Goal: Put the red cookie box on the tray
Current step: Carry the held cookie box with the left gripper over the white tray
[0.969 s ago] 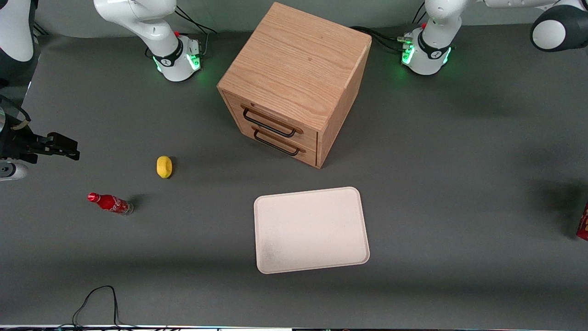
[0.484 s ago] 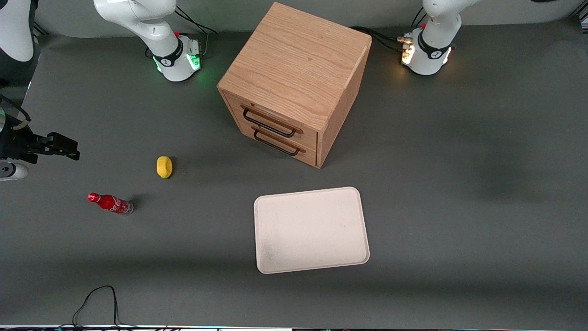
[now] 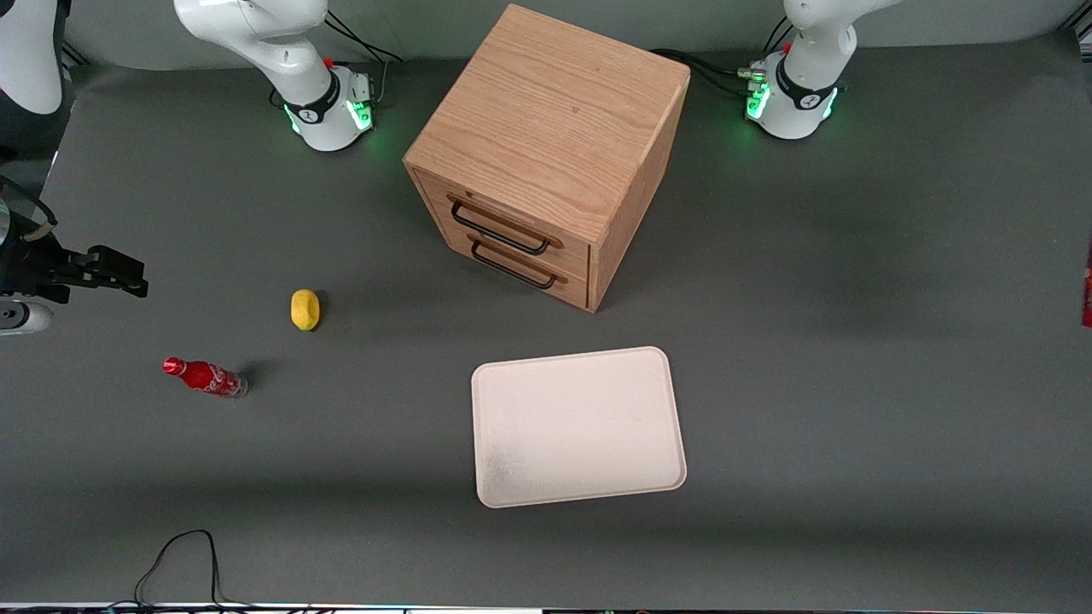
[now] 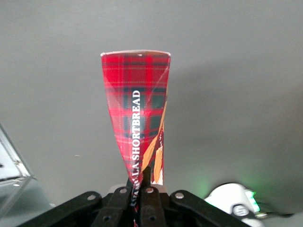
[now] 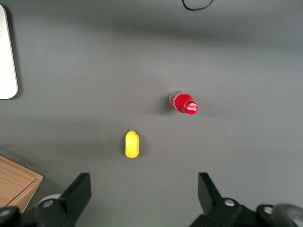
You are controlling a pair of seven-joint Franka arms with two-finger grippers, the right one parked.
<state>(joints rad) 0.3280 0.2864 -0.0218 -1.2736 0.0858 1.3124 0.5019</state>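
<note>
Carry step: left gripper (image 4: 142, 189) clamped on end of long red tartan cardboard cookie box (image 4: 137, 113), held above table at working arm's end; next swing twd flat cream-white rimmed tray (image 3: 577, 426) & lower it

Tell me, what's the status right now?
Tool shut on red cookie box, held over the table. Tray bare, waiting before cabinet. Nothing in the way.

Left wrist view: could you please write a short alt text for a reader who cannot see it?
The gripper holds the red cookie box, a red tartan carton with the word SHORTBREAD, pinched at one end between its two black fingers. The box points away from the camera, above the bare grey table.
</note>
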